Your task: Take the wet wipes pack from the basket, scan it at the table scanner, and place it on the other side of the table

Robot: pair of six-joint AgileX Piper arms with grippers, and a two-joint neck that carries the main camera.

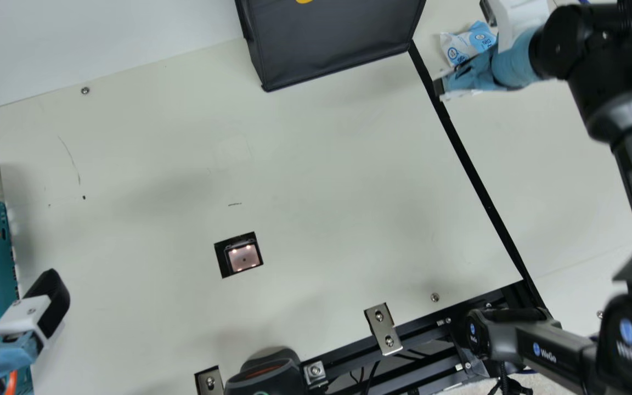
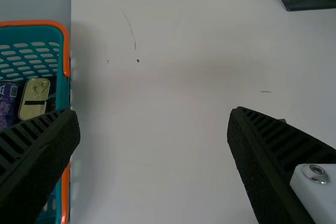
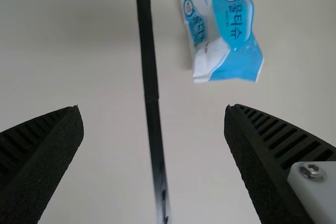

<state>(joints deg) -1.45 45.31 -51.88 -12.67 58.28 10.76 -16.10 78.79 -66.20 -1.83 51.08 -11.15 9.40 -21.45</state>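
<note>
The blue-and-white wet wipes pack [image 1: 457,45] lies on the table beyond the black strip, at the main view's upper right. The right gripper [image 1: 463,52] is beside it. In the right wrist view, the open right gripper [image 3: 153,109] holds nothing, and the pack [image 3: 220,35] lies apart from its fingers. At the main view's lower left the left gripper [image 1: 47,307] hangs by the teal basket [image 1: 6,258]. The left wrist view shows the left gripper [image 2: 155,113] open and empty, with the basket [image 2: 63,90] beside one finger. The scanner window [image 1: 244,257] is set into the table.
A black bag [image 1: 332,41] stands at the table's far edge. The basket holds a yellow tin [image 2: 34,98] and a purple can [image 2: 7,103]. Metal brackets [image 1: 383,329] and a dark rounded device [image 1: 266,378] line the near edge. The black strip [image 1: 478,184] runs along the table's right part.
</note>
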